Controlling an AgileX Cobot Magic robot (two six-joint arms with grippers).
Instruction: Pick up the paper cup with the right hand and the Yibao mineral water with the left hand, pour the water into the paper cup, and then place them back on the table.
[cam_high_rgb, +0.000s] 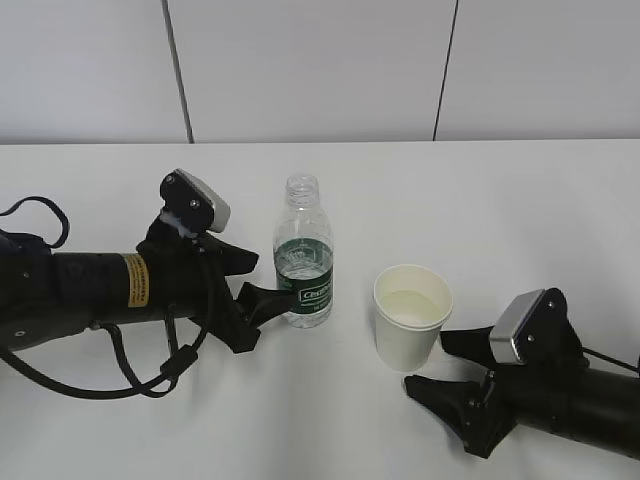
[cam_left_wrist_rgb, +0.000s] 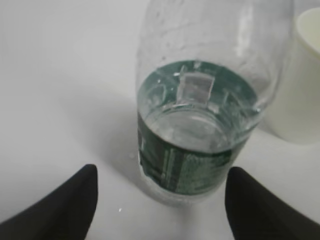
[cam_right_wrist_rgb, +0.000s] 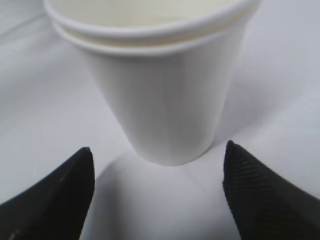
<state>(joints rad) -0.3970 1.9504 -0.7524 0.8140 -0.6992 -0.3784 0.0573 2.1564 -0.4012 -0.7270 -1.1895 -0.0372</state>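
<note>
From the outside camera: the small clear ribbed plastic bottle with the dark green label band (cam_high_rgb: 304, 252) stands upright and capless on the wide white matt table (cam_high_rgb: 520, 200), a bit of water in it. Just to its right is the little plain white paper cup (cam_high_rgb: 410, 317), also upright, with liquid showing at the bottom. The black left arm with the yellow sticker has its two-finger gripper (cam_high_rgb: 250, 283) spread, fingertips close on the bottle's left side; can't tell if they touch it. The black right arm's gripper (cam_high_rgb: 440, 368) lies low just below-right of the cup, spread wide too.

Left wrist cam: bottle (cam_left_wrist_rgb: 200, 130) right of centre between two black fingertips (cam_left_wrist_rgb: 65, 210), clear gap only on the left. Cup edge (cam_left_wrist_rgb: 300, 85) peeks in at right.

Right wrist cam: cup (cam_right_wrist_rgb: 165, 90) sits between the spread fingers (cam_right_wrist_rgb: 265, 200), not touching either.
</note>
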